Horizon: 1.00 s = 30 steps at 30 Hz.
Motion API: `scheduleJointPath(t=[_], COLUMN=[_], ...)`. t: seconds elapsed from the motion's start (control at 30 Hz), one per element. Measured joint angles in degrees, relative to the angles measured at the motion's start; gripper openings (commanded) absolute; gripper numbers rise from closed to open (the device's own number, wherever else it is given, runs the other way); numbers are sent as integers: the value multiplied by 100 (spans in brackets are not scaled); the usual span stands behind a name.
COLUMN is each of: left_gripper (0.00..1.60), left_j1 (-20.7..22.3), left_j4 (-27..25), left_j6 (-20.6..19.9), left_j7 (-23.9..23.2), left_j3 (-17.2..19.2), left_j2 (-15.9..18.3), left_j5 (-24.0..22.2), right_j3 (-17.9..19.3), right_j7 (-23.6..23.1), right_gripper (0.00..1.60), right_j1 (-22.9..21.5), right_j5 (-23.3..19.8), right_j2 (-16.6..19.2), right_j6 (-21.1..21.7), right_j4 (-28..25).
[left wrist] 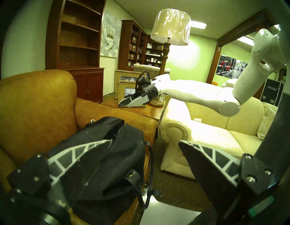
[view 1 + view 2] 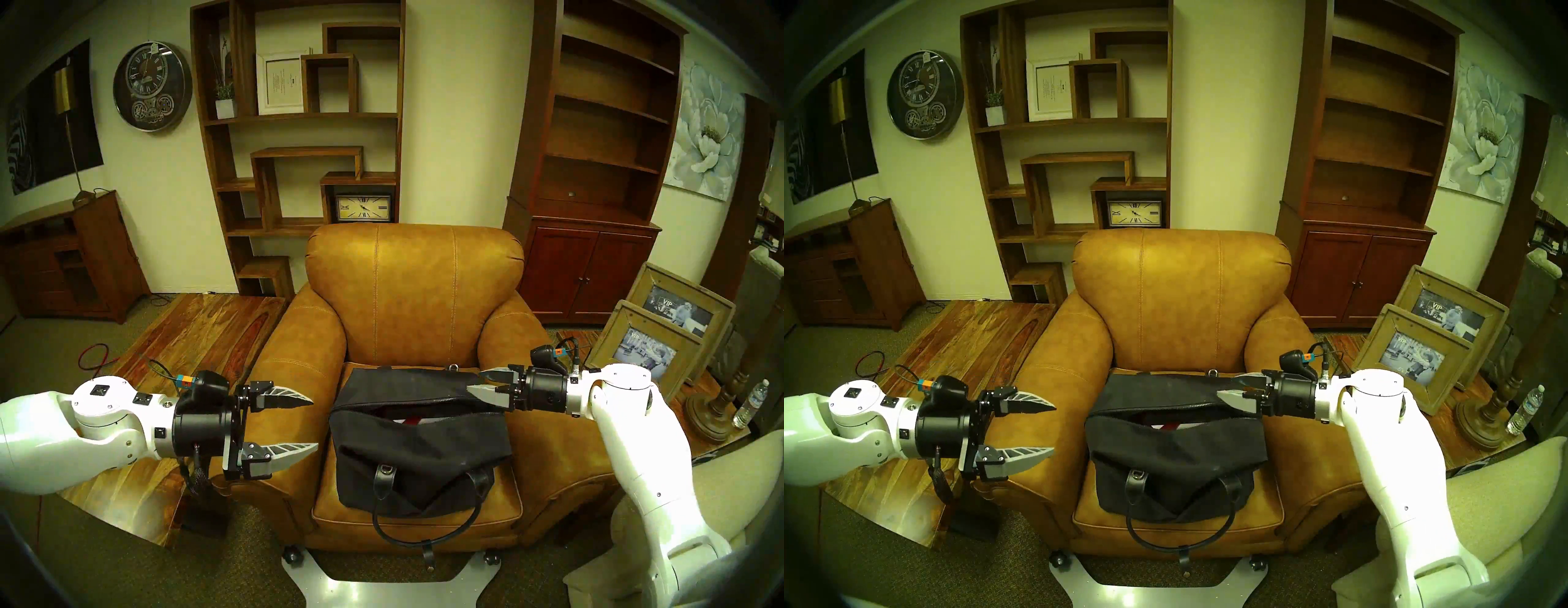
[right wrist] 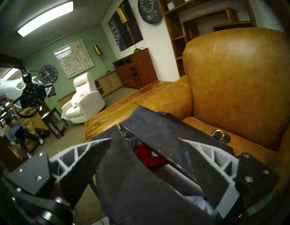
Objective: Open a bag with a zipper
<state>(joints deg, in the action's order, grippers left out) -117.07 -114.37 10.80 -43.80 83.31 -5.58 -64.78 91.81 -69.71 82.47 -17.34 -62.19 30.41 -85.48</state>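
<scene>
Resting on the seat of a tan armchair [image 2: 413, 297], the bag [image 2: 418, 463] is shown slumped, its loop handle [image 2: 403, 530] draped over the cushion's front edge. Along the top, the zipper [image 3: 180, 166] is seen parted over most of its length, with red and pale contents exposed in the gap; the pull tab cannot be made out. The left gripper [image 2: 316, 422] is held just off the bag's left end with its jaws spread wide and nothing between them. The right gripper [image 2: 475, 382] is poised above the bag's right end, jaws likewise apart and empty; in the right wrist view the toothed edges lie below and between its fingers [image 3: 94, 149].

The task is judged essentially complete. If the mouth is to be widened, one canvas edge should be pinched beside the teeth, not on them, and drawn outward gently while the opposite side is steadied, so that the soft bag is not dragged off the seat.
</scene>
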Motion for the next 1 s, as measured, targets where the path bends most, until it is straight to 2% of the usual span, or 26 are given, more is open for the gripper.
scheduleJointPath(t=[0.2, 0.6, 0.83, 1.0], left_gripper=[160, 160, 160, 160], left_j1=[99, 341, 686, 979], left_j4=[-152, -442, -465, -447], left_j6=[-436, -1311, -1720, -1932], left_j7=[165, 499, 587, 494], left_j3=[-46, -273, -512, -714], left_j2=[0, -55, -424, -711], left_j5=[458, 1279, 1626, 1855], right_j3=[-120, -144, -88, -114], right_j7=[-122, 638, 1175, 1511], right_gripper=[160, 160, 160, 160], right_j1=[271, 774, 1107, 1249], right_j5=[79, 362, 382, 376], right_j2=[196, 458, 539, 584], right_j6=[401, 1168, 1690, 2018], right_j4=[-464, -1328, -1913, -2123])
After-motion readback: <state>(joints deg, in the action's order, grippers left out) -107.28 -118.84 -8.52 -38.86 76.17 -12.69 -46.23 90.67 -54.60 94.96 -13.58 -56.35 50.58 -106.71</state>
